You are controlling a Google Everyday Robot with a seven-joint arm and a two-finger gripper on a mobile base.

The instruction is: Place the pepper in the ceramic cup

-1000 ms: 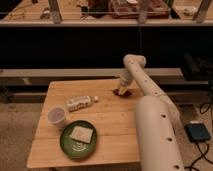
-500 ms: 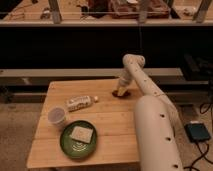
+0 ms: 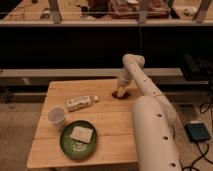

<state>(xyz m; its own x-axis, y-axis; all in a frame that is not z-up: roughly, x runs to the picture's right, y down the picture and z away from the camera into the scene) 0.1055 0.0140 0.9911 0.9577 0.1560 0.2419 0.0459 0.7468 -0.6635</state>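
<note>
Less of the pepper [image 3: 120, 94] shows than 1 second ago; it lies on the far side of the surface [image 3: 115, 125], under my gripper [image 3: 120, 91], which has come down onto it. Whether the gripper holds it I cannot tell. The ceramic cup [image 3: 56, 116] stands well apart at the left.

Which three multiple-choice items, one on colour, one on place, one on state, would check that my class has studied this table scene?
1. The plate is: A green; B blue; C red.
2. The gripper is: A over the plate; B low over the table's far side, right of the bottle; C off the table.
3. The bottle: A stands upright; B lies on its side; C rests on the plate.
Answers: A, its rim is green; B, it hangs right of the bottle; B, its length runs along the table.
</note>
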